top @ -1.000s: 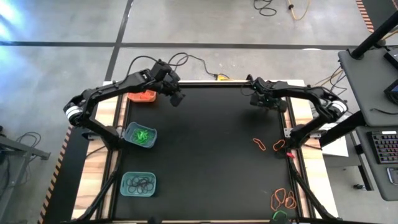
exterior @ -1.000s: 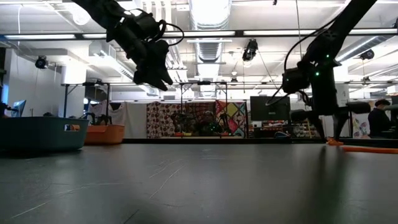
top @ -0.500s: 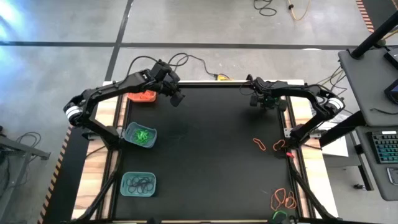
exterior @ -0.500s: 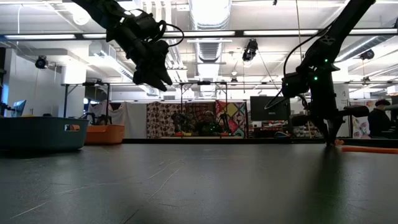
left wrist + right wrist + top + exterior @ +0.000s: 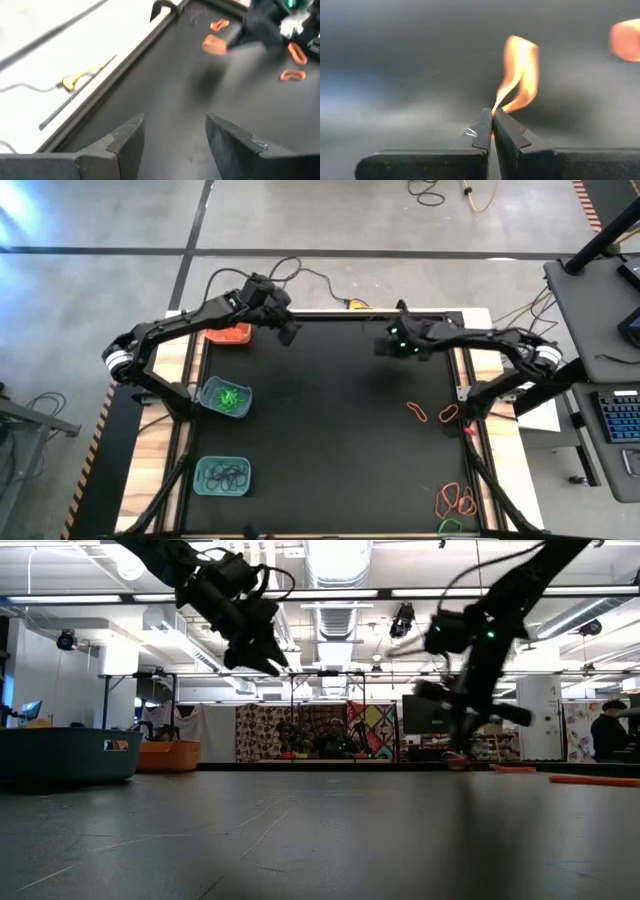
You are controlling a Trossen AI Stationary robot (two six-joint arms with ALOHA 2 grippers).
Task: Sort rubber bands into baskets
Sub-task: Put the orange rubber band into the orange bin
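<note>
The right gripper was pinched shut on an orange rubber band by its tip near the table's far edge; that thin hold risked slipping mid-carry.

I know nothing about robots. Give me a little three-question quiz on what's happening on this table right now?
1. True or false: the right gripper is shut on an orange rubber band.
2. What colour are the bands in the middle basket? A orange, B green, C black.
3. Fill in: the left gripper is ___, holding nothing.

Key: 1 true; 2 B; 3 open.
</note>
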